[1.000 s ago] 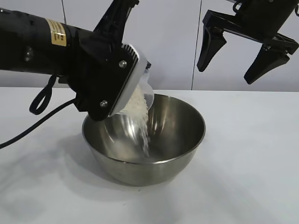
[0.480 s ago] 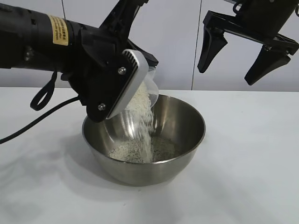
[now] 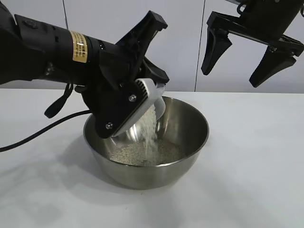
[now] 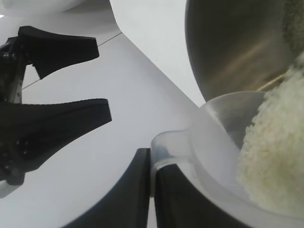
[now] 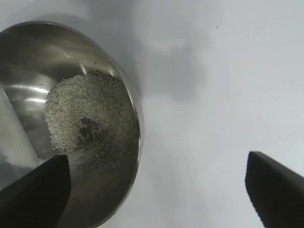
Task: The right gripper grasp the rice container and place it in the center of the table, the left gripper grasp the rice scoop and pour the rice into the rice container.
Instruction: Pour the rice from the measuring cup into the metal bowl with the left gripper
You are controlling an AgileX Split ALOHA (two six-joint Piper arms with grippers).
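Bench: a plain white bench (image 3: 256,180) in front of a pale panelled wall.
Bowl: the shiny steel bowl (image 3: 185,156) stands upright near the middle of the bench, with a pale layer of rice (image 3: 128,154) spread over its bottom.
Left end effector: the left end effector (image 3: 137,102), on the arm with the yellow label, is closed on the small clear plastic cup (image 3: 159,102) and holds it tipped over the bowl's middle.
Cup: its lip points down into the bowl; a stream of rice falls from it onto the layer below, and more grains heap inside it in the left wrist view.
Right end effector: the right end effector (image 3: 249,52) hangs above and behind the bowl's right side, fingers spread wide, holding nothing.
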